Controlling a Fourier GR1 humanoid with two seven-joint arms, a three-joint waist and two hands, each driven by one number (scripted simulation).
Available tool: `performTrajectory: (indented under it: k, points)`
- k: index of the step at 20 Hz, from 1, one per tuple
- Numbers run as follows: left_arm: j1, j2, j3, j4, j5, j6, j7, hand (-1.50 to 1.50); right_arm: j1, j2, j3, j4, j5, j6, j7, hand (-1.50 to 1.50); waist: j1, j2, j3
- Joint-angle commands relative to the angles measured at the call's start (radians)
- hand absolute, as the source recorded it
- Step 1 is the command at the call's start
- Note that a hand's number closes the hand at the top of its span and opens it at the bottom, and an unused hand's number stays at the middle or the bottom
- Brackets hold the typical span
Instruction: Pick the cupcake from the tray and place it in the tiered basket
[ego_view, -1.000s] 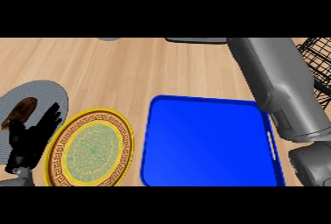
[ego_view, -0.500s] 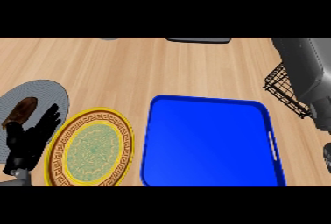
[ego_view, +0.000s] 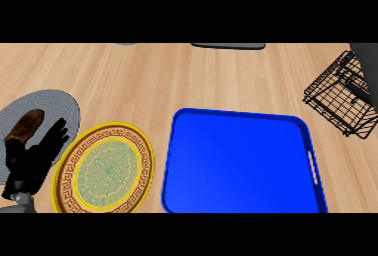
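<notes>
Blue tray (ego_view: 244, 162) holds nothing now; cupcake isn't visible anywhere. Wire tiered basket (ego_view: 341, 97) sits up-right of tray, w/ a grey arm at the frame edge by it. Right hand is out of view, so can't tell its state. Prob the placing step, cupcake at or in basket. Left hand (ego_view: 33, 157) rests left of tray, fingers relaxed & straight, holding nothing. Next: release and retreat clear of the wires.

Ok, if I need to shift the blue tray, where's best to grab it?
I'd take the blue tray by the slot handle in its right rim, coming from the right. It lies flat, that cut-out is the only handle showing, and the patterned plate sits close to its left edge.
</notes>
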Motion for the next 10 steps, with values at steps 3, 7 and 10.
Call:
performTrajectory:
  k: [3, 7, 10]
  points:
    - [0.003, 0.0, -0.001, -0.006, 0.0, -0.003, -0.001, 0.0, 0.063, -0.127, 0.123, 0.156, 0.167, 0.146, -0.028, 1.5, -0.013, 0.008, -0.01]
    - [0.002, -0.008, -0.008, -0.002, -0.015, 0.009, -0.008, 0.0, -0.03, -0.212, 0.174, 0.197, 0.218, 0.308, -0.048, 1.5, 0.0, -0.001, -0.004]
    - [-0.007, -0.014, -0.003, -0.008, -0.01, 0.018, 0.009, 0.0, -0.042, -0.226, 0.213, 0.224, 0.252, 0.383, -0.122, 1.5, -0.005, -0.004, -0.003]
